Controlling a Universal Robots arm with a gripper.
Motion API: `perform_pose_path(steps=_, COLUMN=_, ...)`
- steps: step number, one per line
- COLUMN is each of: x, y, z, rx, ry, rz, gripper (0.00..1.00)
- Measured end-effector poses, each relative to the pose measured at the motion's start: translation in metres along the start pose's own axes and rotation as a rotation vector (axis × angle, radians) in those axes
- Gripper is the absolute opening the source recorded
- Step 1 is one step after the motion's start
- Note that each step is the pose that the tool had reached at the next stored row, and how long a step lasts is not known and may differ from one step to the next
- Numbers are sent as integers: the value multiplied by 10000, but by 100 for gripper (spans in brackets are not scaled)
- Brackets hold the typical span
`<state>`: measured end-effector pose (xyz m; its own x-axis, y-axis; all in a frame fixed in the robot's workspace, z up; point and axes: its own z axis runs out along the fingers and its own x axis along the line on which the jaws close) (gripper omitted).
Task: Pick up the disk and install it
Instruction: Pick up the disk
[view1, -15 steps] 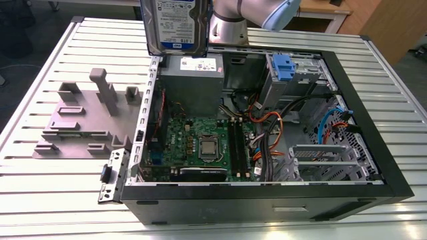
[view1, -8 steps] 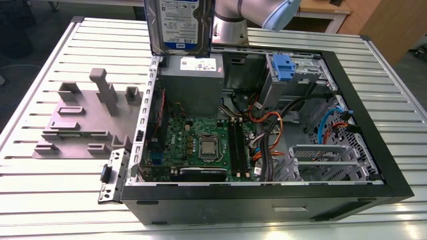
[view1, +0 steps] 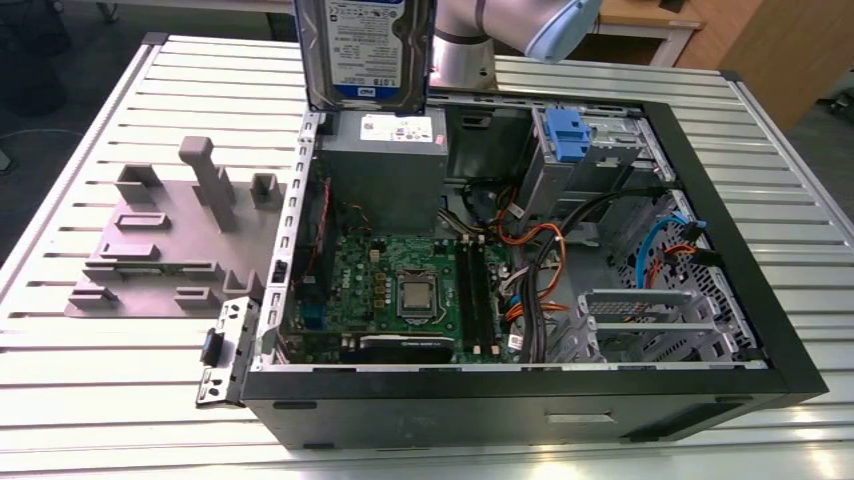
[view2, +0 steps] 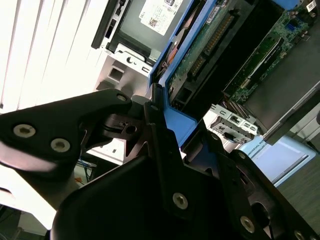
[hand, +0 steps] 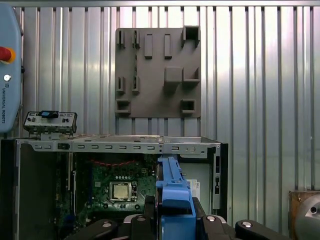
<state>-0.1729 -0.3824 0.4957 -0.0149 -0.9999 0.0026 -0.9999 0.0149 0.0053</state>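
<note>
The disk (view1: 363, 50) is a flat, rectangular silver drive with a white label that ends in a blue band, and this labelled face is turned toward the exterior view. In the second wrist view its other face shows a green circuit board and a row of connector pins (view2: 200, 50). A blue plastic bracket frames its edge in both wrist views (hand: 172, 200). The disk hangs upright in the air at the far side of the open computer case (view1: 534, 400), its lower edge just above the grey power supply (view1: 387, 160) and apart from it. It is toward the exterior view's left of the blue caddy (view1: 567, 135) fixed in the far drive bay. The gripper (view2: 182, 135) is clamped on the disk: its black fingers (view2: 161, 145) press against the blue bracket from both sides, with the drive running out beyond the fingertips toward the case. The motherboard (view1: 400, 290) lies on the case floor below. A grey fixture plate (view1: 160, 250) sits on the slatted table (view1: 80, 380) to the exterior view's left of the case.
</note>
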Motion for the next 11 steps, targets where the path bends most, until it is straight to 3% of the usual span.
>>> perform_pose_path(steps=11, x=-1, y=-51, z=0, rx=0, ry=0, rz=0, gripper=36)
